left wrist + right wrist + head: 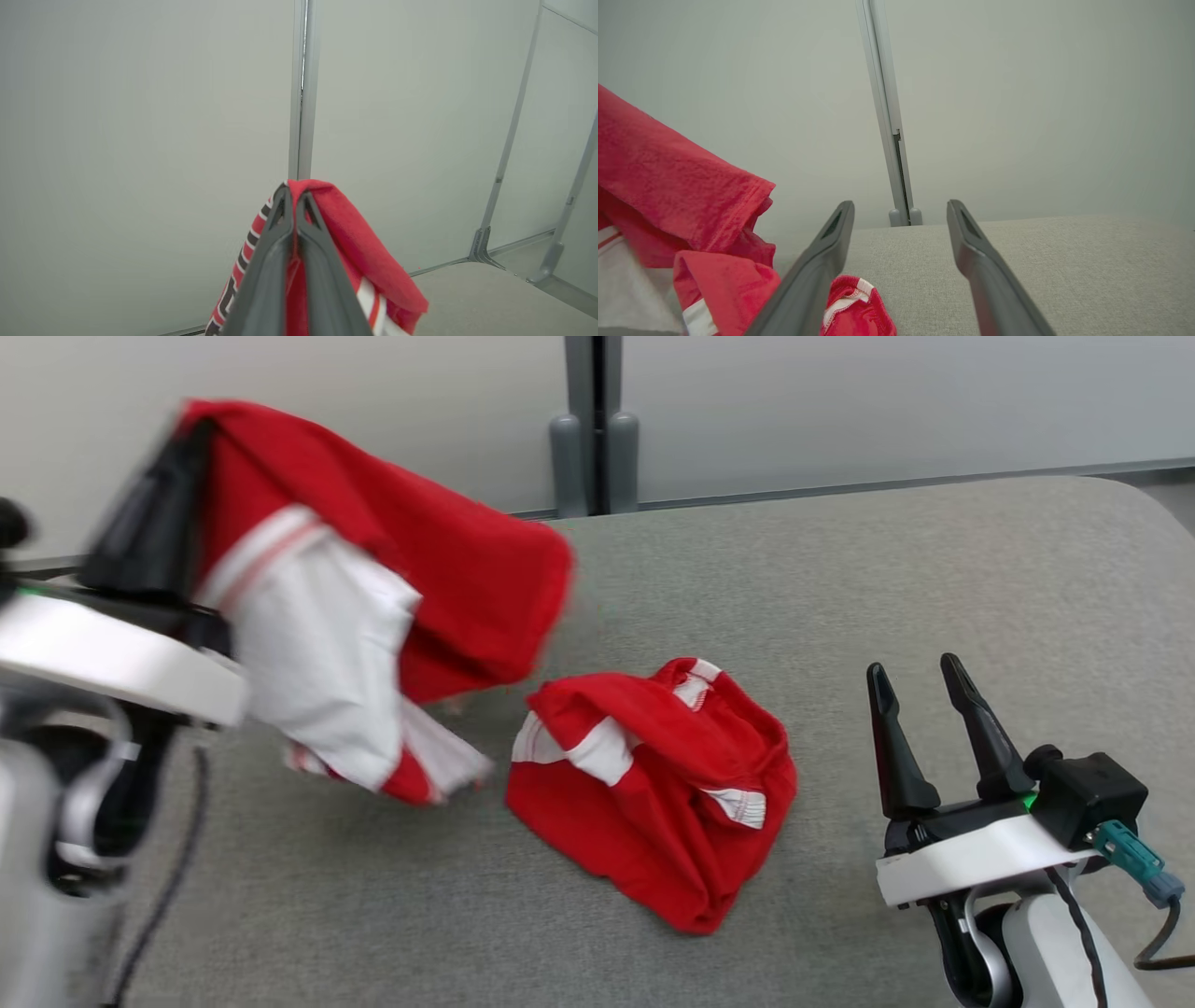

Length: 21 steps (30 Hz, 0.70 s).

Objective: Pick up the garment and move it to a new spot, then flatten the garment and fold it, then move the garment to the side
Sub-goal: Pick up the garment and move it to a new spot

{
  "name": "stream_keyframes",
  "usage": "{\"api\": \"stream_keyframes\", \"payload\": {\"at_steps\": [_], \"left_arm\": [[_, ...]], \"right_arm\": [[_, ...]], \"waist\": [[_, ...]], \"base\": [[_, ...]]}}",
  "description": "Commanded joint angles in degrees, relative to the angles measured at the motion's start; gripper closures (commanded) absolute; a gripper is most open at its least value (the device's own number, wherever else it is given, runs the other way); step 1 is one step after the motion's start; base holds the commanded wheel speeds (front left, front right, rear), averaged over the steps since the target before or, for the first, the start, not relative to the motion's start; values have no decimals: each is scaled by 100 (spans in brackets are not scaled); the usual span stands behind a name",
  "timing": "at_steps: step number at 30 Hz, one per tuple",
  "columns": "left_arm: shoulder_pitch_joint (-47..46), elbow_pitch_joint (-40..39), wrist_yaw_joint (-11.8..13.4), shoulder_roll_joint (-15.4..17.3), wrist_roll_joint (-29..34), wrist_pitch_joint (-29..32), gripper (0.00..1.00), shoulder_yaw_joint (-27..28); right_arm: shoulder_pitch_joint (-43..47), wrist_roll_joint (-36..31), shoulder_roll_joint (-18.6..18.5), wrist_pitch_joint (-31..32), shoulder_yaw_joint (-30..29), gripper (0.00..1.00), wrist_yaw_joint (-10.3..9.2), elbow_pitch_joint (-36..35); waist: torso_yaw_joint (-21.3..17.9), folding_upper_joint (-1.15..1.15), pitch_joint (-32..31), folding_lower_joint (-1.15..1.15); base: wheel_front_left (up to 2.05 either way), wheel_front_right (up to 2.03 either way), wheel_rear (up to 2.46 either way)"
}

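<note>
- Garment (401, 560): red jersey with a white sleeve and striped trim. It hangs bunched from the left gripper, held above the table at the upper left of the head view, and is blurred. Whether its lowest folds touch the table cannot be told. Black, white-outlined lettering shows on 1 fold in the left wrist view.
- Left gripper (294, 193): 2 fingers pressed together, with red cloth pinched between them and draped over the tips.
- Right gripper (912, 665): at the lower right of the head view, 2 fingers spread wide with nothing between them. It is over the table, well apart from the garment.
- Bundle (653, 793): small red-and-white cloth, crumpled on the table. It lies just beside the garment's hanging edge, between the 2 grippers.
- Table (934, 569): grey textured top with a rounded far-right corner.
- Wall (840, 401): pale panels behind the table, with a grey post (593, 429) at the join.
</note>
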Motion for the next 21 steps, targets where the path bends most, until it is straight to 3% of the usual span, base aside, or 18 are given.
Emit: {"api": "stream_keyframes", "payload": {"at_steps": [1,7,10,15,21], "left_arm": [[-107,-163,111,201,-64,42,100,301],[112,-108,362,637,-188,87,100,1064],[231,265,337,749,-339,28,100,1345],[400,1047,266,732,-436,-176,100,1522],[456,2823,2,400,-620,-827,100,1569]], "right_arm": [[51,11,-6,-29,-14,0,9,-1],[28,-4,-15,-29,10,0,9,-20],[-18,1,-39,-29,42,0,9,-2],[-86,3,-67,-29,122,0,9,22],[-160,38,-140,-29,231,0,9,53]], "waist": [[178,0,23,0],[502,0,69,0],[632,0,113,0],[762,0,210,0],[848,0,297,0]], "base": [[0,0,0],[0,0,0],[0,0,0],[0,0,0],[0,0,0]]}}
